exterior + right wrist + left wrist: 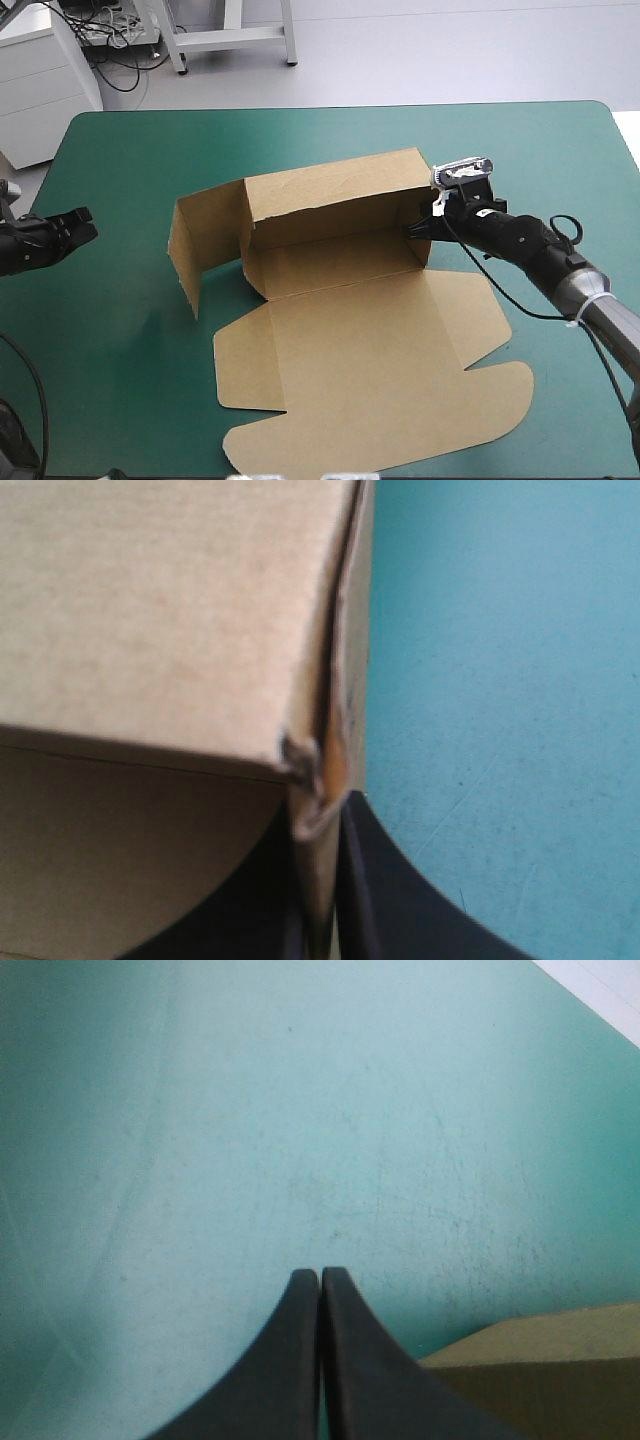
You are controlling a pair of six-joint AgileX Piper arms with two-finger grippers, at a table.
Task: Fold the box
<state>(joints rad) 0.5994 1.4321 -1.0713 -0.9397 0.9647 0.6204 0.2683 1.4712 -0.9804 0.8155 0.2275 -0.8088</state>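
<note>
- Teal-green cover is spread over the desk (110, 380), and the box (330, 262) is laid near the middle of it.
- The box is only half made: the back wall (330, 195) is raised, the big lid (380, 380) is laid flat toward the near edge, and the left wall (188, 250) is stood up but swung out to the side.
- The right wall (352, 630) is pinched by the right claw (418, 228), just at the corner where it meets the back wall. The board is held between the two fingers, which are almost pressed together.
- The left claw (85, 228) is pressed together with nothing in it. It is seen well apart from the box, near the left edge of the desk.
- The pinched corner looks a bit crushed, so the board could be bent or torn there if it is pulled too hard.
- Only a thin edge is held, so the wall could be slipped out of the pinch if it is turned fast.
- Nothing is pressed down on the box, so the whole box could be dragged across the desk when the wall is pushed.
- The left wall is not tucked in, so it could be knocked flat.
</note>
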